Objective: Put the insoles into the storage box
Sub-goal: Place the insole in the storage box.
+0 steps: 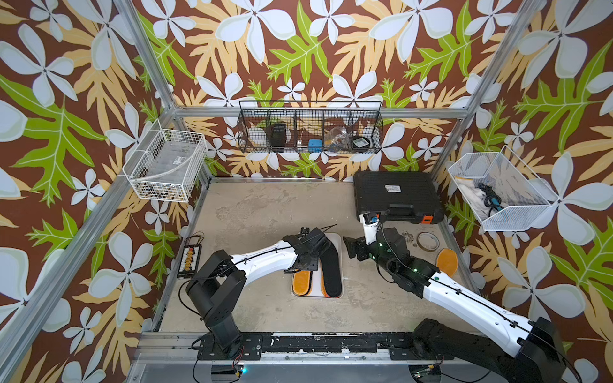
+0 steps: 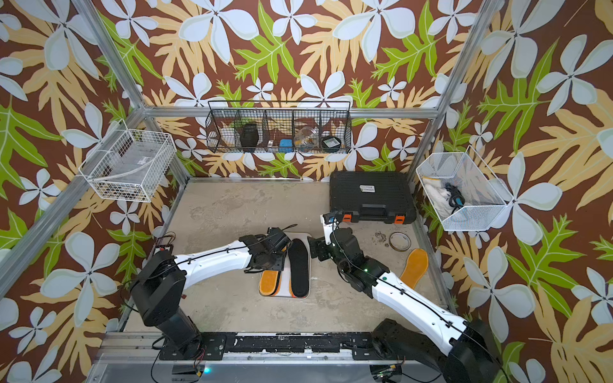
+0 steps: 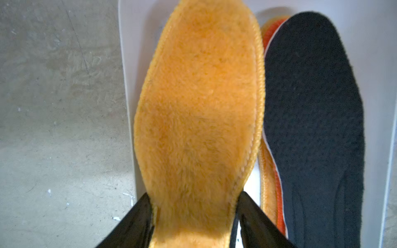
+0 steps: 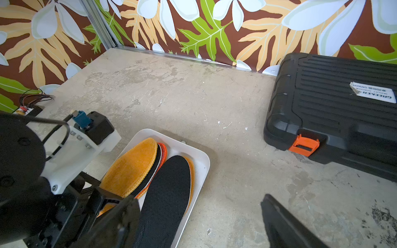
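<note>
The storage box [image 4: 200,163] holds 2 piles of insoles [image 1: 331,272], topped by an orange insole [image 3: 197,107] and a black insole [image 3: 311,107]. The left fingers [image 3: 137,225] flank the orange heel; whether they pinch it I cannot tell. The right fingers [image 4: 285,225] stand apart and empty, and 1 loose orange insole [image 2: 414,267] lies out on the tabletop [image 2: 232,212], not yet boxed.

Tabletop check: worn, blotchy beige surface.
On the table [image 1: 258,212] I see a white storage box [image 1: 336,238] near the middle, a black case [image 1: 396,195] far right, a tape ring [image 1: 427,240] beside one orange insole [image 1: 446,262], and a small wired board [image 1: 189,257] at the left edge.
</note>
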Controlling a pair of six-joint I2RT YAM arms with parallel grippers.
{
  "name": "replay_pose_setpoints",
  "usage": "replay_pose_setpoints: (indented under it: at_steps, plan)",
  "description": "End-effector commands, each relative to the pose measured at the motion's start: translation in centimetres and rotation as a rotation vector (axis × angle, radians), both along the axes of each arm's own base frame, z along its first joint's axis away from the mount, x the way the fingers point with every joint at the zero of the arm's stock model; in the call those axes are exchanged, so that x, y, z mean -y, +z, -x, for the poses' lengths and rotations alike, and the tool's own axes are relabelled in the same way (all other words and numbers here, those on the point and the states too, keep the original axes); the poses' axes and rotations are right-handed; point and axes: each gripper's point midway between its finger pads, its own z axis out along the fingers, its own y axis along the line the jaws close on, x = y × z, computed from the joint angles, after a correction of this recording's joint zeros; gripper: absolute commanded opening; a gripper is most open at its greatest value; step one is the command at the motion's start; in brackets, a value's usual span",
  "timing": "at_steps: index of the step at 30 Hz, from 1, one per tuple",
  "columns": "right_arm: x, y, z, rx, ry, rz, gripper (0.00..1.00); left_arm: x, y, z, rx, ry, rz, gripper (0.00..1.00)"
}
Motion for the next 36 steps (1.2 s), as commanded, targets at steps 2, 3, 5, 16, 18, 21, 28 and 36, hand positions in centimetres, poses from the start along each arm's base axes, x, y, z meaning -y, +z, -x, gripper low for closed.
replay_pose_setpoints:
  at_steps: [2, 3, 5, 16, 18, 21, 28, 36]
  plan:
    - [0.3, 0.5, -0.1, 0.016, -0.019, 0.006, 0.92, 0.5, 0.2, -0.7, 0.018, -0.008, -0.005, 0.65]
    - [0.4, 0.6, -0.1, 0.017, -0.019, 0.005, 0.92, 0.4, 0.1, -0.7, 0.018, -0.005, -0.01, 0.65]
    - [0.4, 0.6, -0.1, 0.018, -0.02, 0.006, 0.92, 0.3, -0.2, -0.7, 0.015, -0.002, -0.017, 0.65]
    - [0.3, 0.7, -0.3, 0.02, -0.019, 0.011, 0.92, -0.7, -0.8, 0.2, -0.005, 0.007, -0.031, 0.66]
    - [0.3, 0.7, -0.3, 0.019, -0.021, 0.012, 0.92, -0.8, -0.8, 0.2, -0.003, 0.008, -0.032, 0.71]
    - [0.3, 0.9, -0.5, 0.017, -0.027, 0.006, 0.93, -0.7, -0.4, 0.0, 0.007, 0.01, -0.032, 0.81]
    - [2.2, 1.4, -1.0, -0.002, -0.15, 0.037, 0.93, -0.6, 4.0, -1.2, 0.093, 0.028, -0.013, 0.92]
    - [10.1, 1.0, -2.3, -0.139, -0.444, -0.047, 0.96, -1.9, 11.8, -2.8, 0.263, 0.03, 0.072, 0.92]
